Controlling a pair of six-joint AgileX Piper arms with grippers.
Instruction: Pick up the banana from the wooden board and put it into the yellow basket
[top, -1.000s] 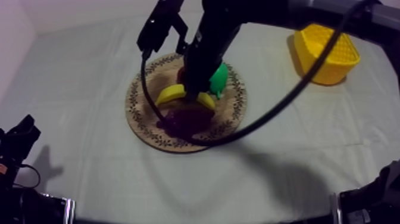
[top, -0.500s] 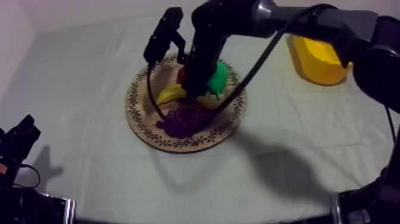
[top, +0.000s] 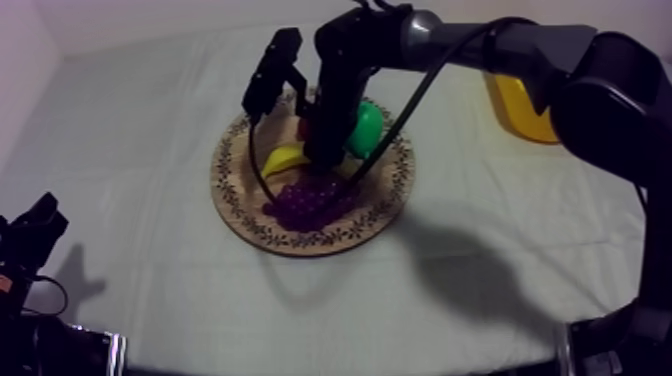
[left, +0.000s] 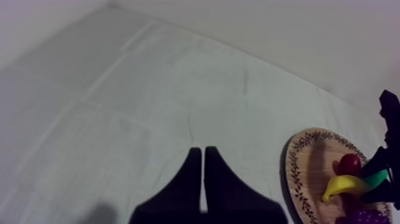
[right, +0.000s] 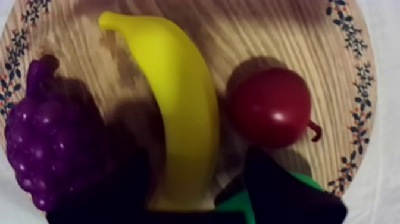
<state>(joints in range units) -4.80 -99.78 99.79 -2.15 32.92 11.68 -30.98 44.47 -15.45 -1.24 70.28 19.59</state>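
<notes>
Grey-white cloth table. The round wooden board sits near its centre. On the board lie the banana, the bunch of grapes at one side of it, the small red fruit at the other, and the pear beyond. The right gripper is down over the banana's lower end, its fingers spread wide with the fruit between them. The banana rests on the wood. The left gripper rests low at its own side, well apart from the board, its fingers pressed together as a narrow wedge. The yellow basket stands at the right, partly behind the arm.
</notes>
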